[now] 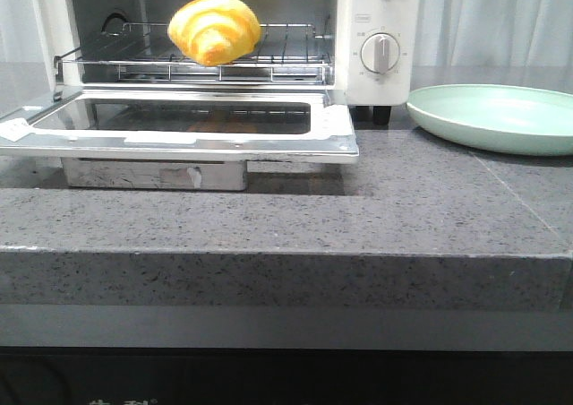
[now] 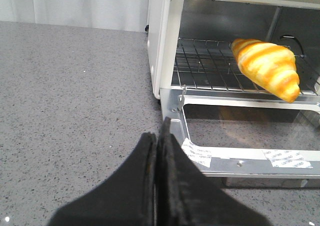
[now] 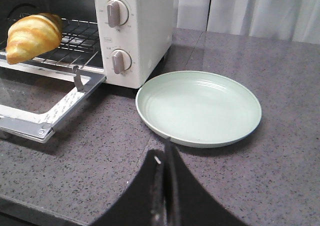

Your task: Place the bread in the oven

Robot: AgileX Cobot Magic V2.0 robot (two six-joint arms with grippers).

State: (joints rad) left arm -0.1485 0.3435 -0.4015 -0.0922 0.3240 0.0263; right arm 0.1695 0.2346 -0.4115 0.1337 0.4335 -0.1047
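Observation:
The bread (image 1: 215, 29) lies on the wire rack (image 1: 286, 51) inside the white oven (image 1: 380, 29), whose glass door (image 1: 197, 118) hangs open and flat. It also shows in the left wrist view (image 2: 267, 68) and the right wrist view (image 3: 32, 36). My left gripper (image 2: 156, 133) is shut and empty, hovering over the counter near the door's left corner. My right gripper (image 3: 162, 151) is shut and empty, over the counter just in front of the plate. Neither gripper shows in the front view.
A pale green empty plate (image 1: 497, 118) sits on the grey speckled counter (image 1: 269, 217) right of the oven; it also shows in the right wrist view (image 3: 200, 108). The open door ends behind the counter's front edge. White curtains hang behind.

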